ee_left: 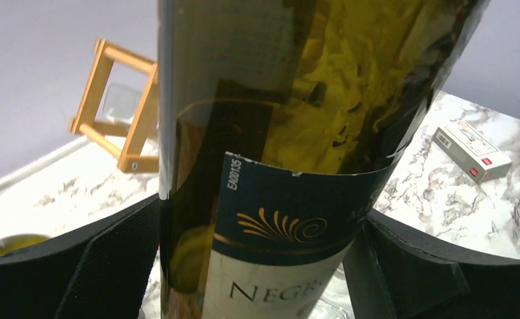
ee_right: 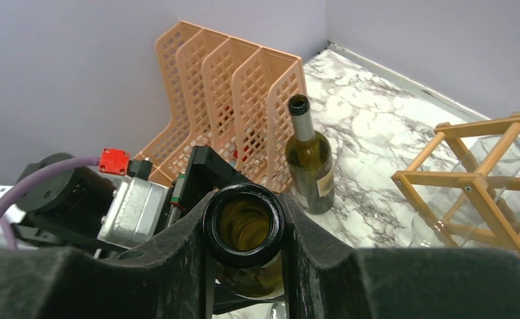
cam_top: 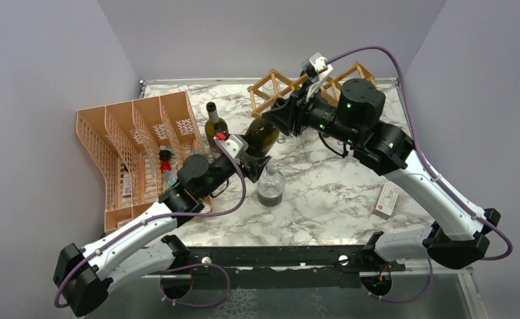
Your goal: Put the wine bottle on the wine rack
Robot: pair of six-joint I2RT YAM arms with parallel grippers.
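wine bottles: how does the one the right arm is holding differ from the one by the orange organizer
The held wine bottle is off the table, tilted, clamped by the right gripper alone, with the left gripper open around it; the standing wine bottle is upright and untouched. Both are uncorked dark glass.

Two wine bottles: one held aloft at centre [cam_top: 262,135], one upright at the far left [cam_top: 215,126]; one small clear bottle [cam_top: 270,186] near centre; one box [cam_top: 387,199] near right; one rack [cam_top: 274,90] far; one organizer [cam_top: 121,133] left; two pincers, left [cam_top: 251,157] and right [cam_top: 278,119].
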